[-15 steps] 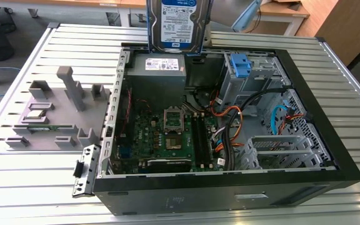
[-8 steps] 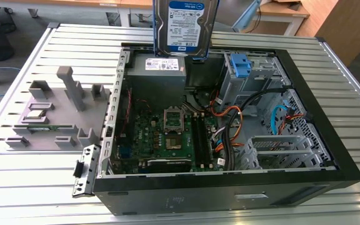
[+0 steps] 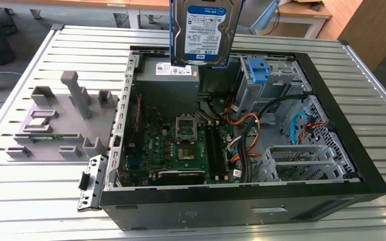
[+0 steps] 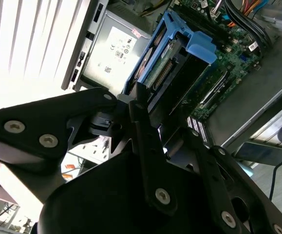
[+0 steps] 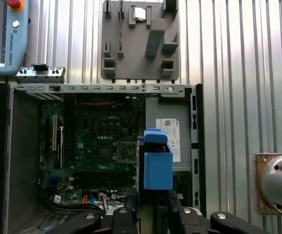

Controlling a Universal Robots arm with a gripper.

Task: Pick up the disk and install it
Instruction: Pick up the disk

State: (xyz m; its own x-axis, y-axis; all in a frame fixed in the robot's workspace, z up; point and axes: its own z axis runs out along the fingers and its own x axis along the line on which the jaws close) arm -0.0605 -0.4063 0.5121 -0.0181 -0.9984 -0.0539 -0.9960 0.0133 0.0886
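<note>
And there it was: the gripper (image 4: 162, 117) was clamped tight on the disk (image 4: 172, 63). In the second wrist view its black fingers (image 4: 140, 112) pressed against the blue side rails, a solid grasp. The disk hung upright from the gripper with one short end pointing down, and its white-and-blue label faced the exterior view's camera. It was up in the air, not yet seated anywhere.

Straight below the gripper sat the open computer case (image 3: 247, 203), lying on its side with the cover off. Right under the hanging disk was the grey power-supply box (image 3: 169, 75) with its white sticker. Just beside that lay the green motherboard (image 3: 179, 143).

A little further out from the gripper, towards the exterior view's right, a blue bracket (image 3: 257, 70) stood in the drive bay. Orange and black cables (image 3: 247, 125) looped below it towards a silver drive cage (image 3: 300, 160).

Beyond the case wall, on the exterior view's left, a grey fixture (image 3: 59, 120) with slots and upright posts rested on the ribbed metal table (image 3: 38, 196), well apart from the gripper. Farthest out, in the first wrist view, a teach pendant (image 5: 4, 39) lay near a corner of the case.
</note>
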